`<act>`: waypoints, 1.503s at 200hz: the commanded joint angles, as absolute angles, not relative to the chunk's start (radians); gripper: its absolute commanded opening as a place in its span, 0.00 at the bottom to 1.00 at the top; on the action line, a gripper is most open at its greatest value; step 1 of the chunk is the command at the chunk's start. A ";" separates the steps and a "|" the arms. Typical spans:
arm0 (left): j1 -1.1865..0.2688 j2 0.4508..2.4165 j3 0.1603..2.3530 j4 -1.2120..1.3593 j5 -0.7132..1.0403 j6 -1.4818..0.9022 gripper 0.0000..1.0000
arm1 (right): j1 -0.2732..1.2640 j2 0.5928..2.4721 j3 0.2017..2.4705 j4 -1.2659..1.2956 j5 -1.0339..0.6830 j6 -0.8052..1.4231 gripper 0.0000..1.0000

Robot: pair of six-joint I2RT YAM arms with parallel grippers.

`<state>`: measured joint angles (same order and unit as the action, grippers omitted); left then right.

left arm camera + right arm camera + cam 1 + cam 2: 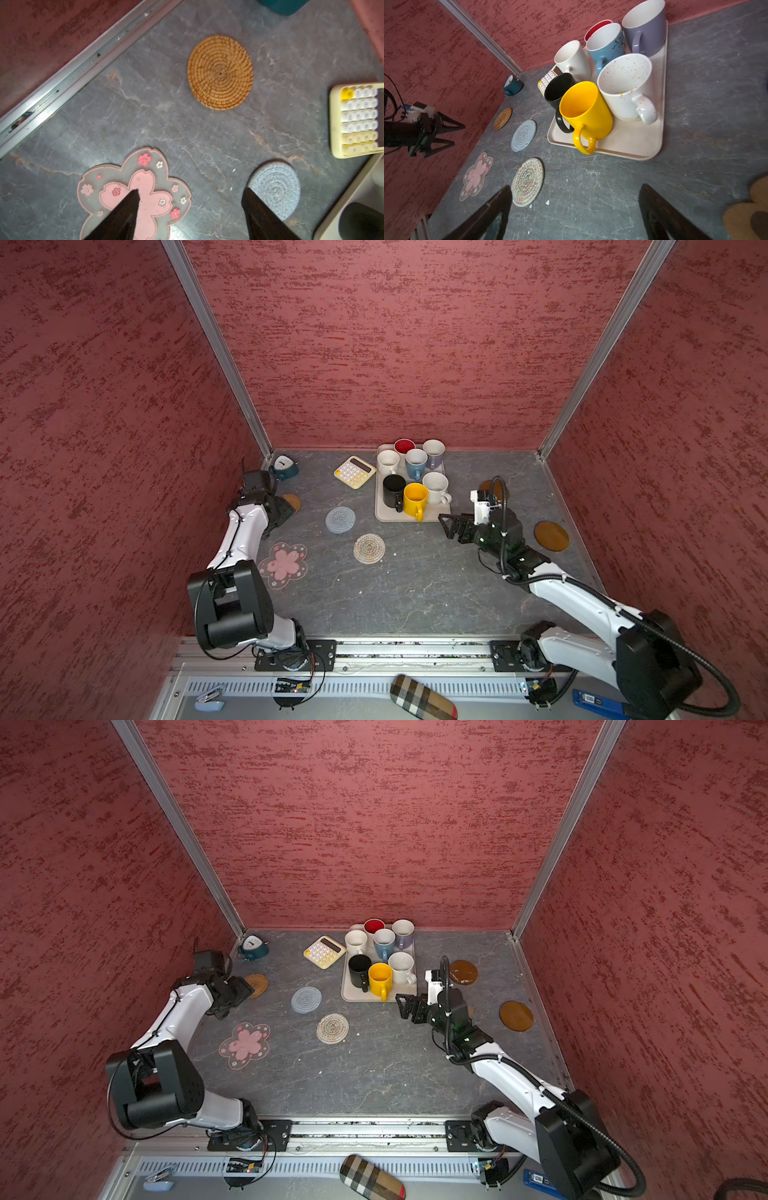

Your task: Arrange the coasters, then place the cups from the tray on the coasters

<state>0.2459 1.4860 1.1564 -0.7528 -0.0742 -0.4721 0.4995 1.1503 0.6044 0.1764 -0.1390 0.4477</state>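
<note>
Seven cups stand on the beige tray (388, 516); the yellow cup (415, 497), the black cup (393, 489) and a speckled white cup (435, 486) are in its front row. On the left of the table lie the woven tan coaster (220, 72), grey coaster (340, 519), beige coaster (369, 548) and pink flower coaster (282, 564). Two glossy brown discs (551, 536) (463, 972) lie at the right. The paw-print coaster (749, 209) is under my right arm. My left gripper (191, 190) is open and empty, just back from the woven coaster. My right gripper (444, 526) is open and empty, at the tray's front right corner.
A yellow calculator (354, 472) sits just left of the tray. A teal clock (284, 467) stands in the back left corner. Red walls with aluminium rails close in three sides. A plaid case (422, 697) lies below the table's front edge.
</note>
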 commanded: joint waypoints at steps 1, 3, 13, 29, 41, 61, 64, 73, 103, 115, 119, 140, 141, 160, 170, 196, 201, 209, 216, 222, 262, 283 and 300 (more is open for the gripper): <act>0.178 1.534 1.245 -0.800 -0.113 -0.400 0.89 | 0.565 1.189 0.708 0.085 -0.039 0.359 0.96; 0.175 1.540 1.253 -0.803 -0.116 -0.397 0.89 | 0.571 1.194 0.717 0.081 -0.033 0.356 0.96; 0.166 1.570 1.293 -0.811 -0.121 -0.390 0.89 | 0.599 1.217 0.756 0.064 -0.014 0.343 0.96; 0.169 1.624 1.344 -0.814 -0.117 -0.383 0.89 | 0.640 1.256 0.815 0.049 0.001 0.335 0.95; 0.171 1.661 1.379 -0.814 -0.113 -0.375 0.89 | 0.667 1.286 0.852 0.046 0.002 0.333 0.96; 0.174 1.726 1.430 -0.804 -0.099 -0.367 0.87 | 0.699 1.340 0.904 0.048 0.002 0.326 0.95; 0.175 1.735 1.435 -0.805 -0.097 -0.367 0.87 | 0.703 1.348 0.911 0.048 0.002 0.325 0.95; 0.176 1.765 1.458 -0.803 -0.087 -0.364 0.86 | 0.715 1.371 0.935 0.044 0.003 0.324 0.96; 0.179 1.863 1.537 -0.790 -0.046 -0.334 0.78 | 0.742 1.422 0.977 0.050 -0.002 0.321 0.95; 0.182 1.904 1.573 -0.794 -0.048 -0.331 0.71 | 0.745 1.435 0.984 0.050 -0.004 0.321 0.95; 0.184 1.917 1.585 -0.797 -0.050 -0.331 0.69 | 0.747 1.440 0.985 0.051 -0.006 0.319 0.96; 0.197 1.974 1.641 -0.805 -0.060 -0.334 0.60 | 0.747 1.448 0.997 0.052 -0.012 0.310 0.96; 0.198 1.977 1.644 -0.805 -0.060 -0.335 0.60 | 0.747 1.461 0.997 0.052 -0.012 0.309 0.96; 0.215 2.021 1.683 -0.805 -0.065 -0.345 0.52 | 0.747 1.497 1.014 0.057 -0.016 0.291 0.96; 0.223 2.047 1.705 -0.811 -0.064 -0.349 0.49 | 0.747 1.511 1.025 0.057 -0.017 0.282 0.97; 0.235 2.105 1.757 -0.822 -0.074 -0.350 0.46 | 0.747 1.550 1.049 0.077 -0.045 0.254 0.98; 0.237 2.116 1.764 -0.822 -0.074 -0.348 0.46 | 0.747 1.557 1.051 0.085 -0.055 0.247 0.98; 0.239 2.133 1.777 -0.825 -0.075 -0.344 0.46 | 0.747 1.572 1.056 0.098 -0.066 0.241 0.99; 0.239 2.149 1.789 -0.826 -0.072 -0.341 0.46 | 0.746 1.585 1.065 0.106 -0.073 0.236 0.99; 0.241 2.163 1.796 -0.827 -0.068 -0.338 0.46 | 0.746 1.595 1.074 0.113 -0.078 0.233 0.99; 0.245 2.243 1.845 -0.854 -0.072 -0.345 0.46 | 0.744 1.688 1.168 0.112 -0.112 0.230 0.99; 0.248 2.269 1.864 -0.868 -0.066 -0.350 0.46 | 0.744 1.736 1.211 0.110 -0.140 0.236 0.99; 0.246 2.283 1.879 -0.877 -0.066 -0.351 0.46 | 0.744 1.769 1.237 0.112 -0.151 0.238 0.99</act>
